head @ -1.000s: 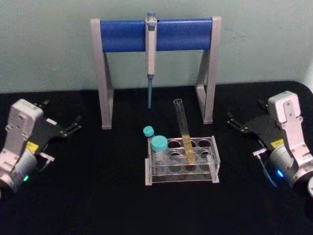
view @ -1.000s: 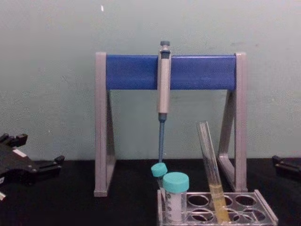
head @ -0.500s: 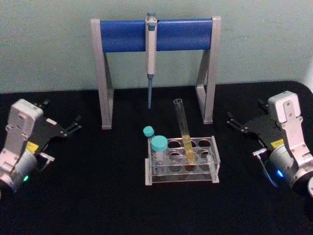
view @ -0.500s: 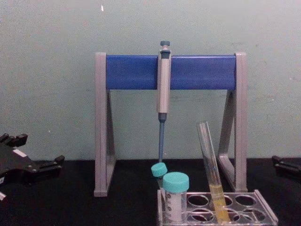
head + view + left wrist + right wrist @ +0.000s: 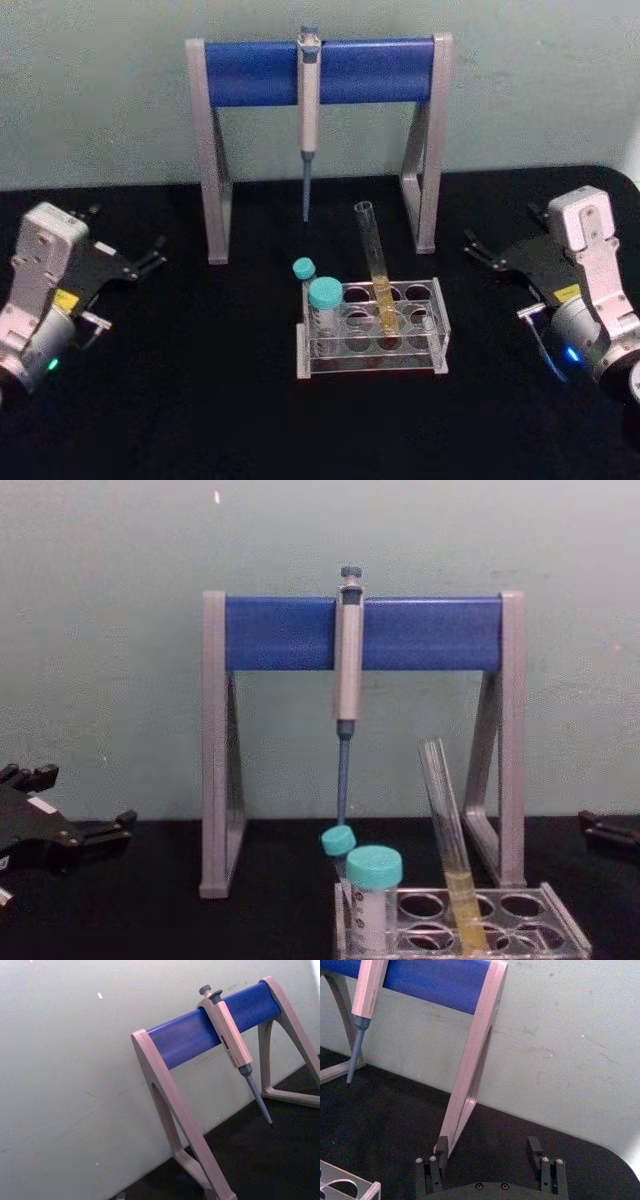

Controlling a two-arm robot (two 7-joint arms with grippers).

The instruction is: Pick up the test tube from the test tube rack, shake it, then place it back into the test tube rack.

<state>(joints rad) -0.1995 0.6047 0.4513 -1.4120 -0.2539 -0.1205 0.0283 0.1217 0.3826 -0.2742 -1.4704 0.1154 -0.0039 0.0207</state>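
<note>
A low clear plastic test tube rack (image 5: 372, 330) with round holes stands nearest on the black tabletop (image 5: 200, 400), about midway between its side edges. In it leans a long slim glass test tube (image 5: 375, 265) holding yellow liquid (tilted, mouth tipped leftward), beside two shorter teal-capped tubes (image 5: 323, 300). The left gripper (image 5: 150, 258) rests near the left edge, its fingers spread and empty; the right gripper (image 5: 478, 250) sits near the right edge, likewise spread and empty. Toward the far edge stands a grey-and-blue stand (image 5: 320, 70) with a hanging pipette (image 5: 308, 110).
</note>
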